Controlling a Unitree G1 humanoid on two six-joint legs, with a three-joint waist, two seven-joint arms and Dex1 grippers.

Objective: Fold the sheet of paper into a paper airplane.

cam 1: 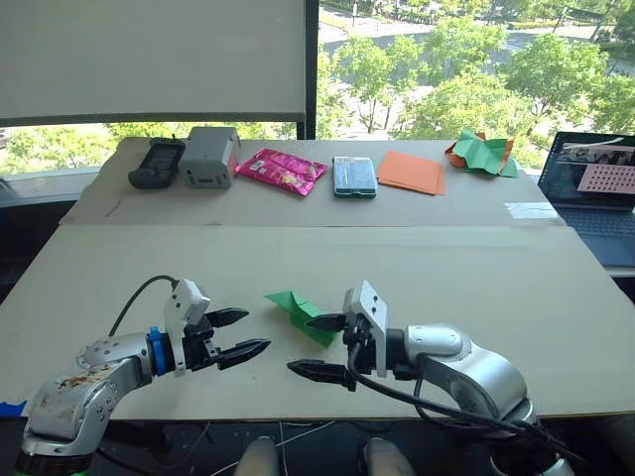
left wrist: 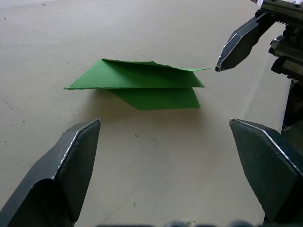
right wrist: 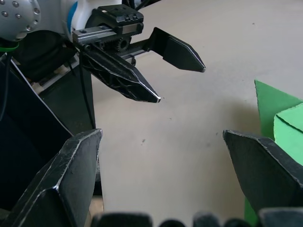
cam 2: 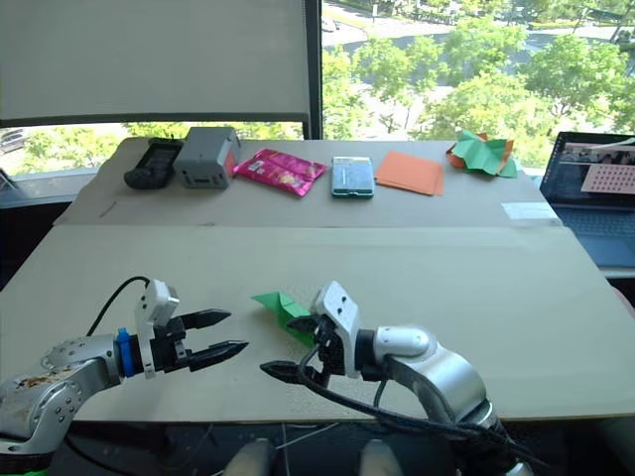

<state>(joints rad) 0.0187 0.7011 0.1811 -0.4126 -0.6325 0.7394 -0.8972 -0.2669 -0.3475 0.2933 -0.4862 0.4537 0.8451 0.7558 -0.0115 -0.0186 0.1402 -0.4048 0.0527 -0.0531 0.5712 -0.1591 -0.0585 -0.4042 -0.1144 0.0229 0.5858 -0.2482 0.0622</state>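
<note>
Sitting on the near part of the table (cam 1: 516, 288), your sheet of paper (cam 1: 301, 312) is already a folded green wedge with layered flaps, resting with its flaps raised between the two grippers. Your left gripper (cam 1: 241, 334) is off to the left of it with its fingers spread wide, holding nothing, tips pointing at the paper. Your right gripper (cam 1: 319, 346) is just to the right, also spread wide and empty; its far fingertip (left wrist: 226, 60) sits right at the paper's thin edge, though you can't tell if it's actually touching. Along the far side you've got a black handheld device (cam 1: 157, 163), a grey box (cam 1: 208, 156), a pink packet (cam 1: 282, 171), orange sheets (cam 1: 411, 172) and a crumpled green-and-orange paper heap (cam 1: 481, 154). Far right there's an open laptop (cam 1: 595, 193).
</note>
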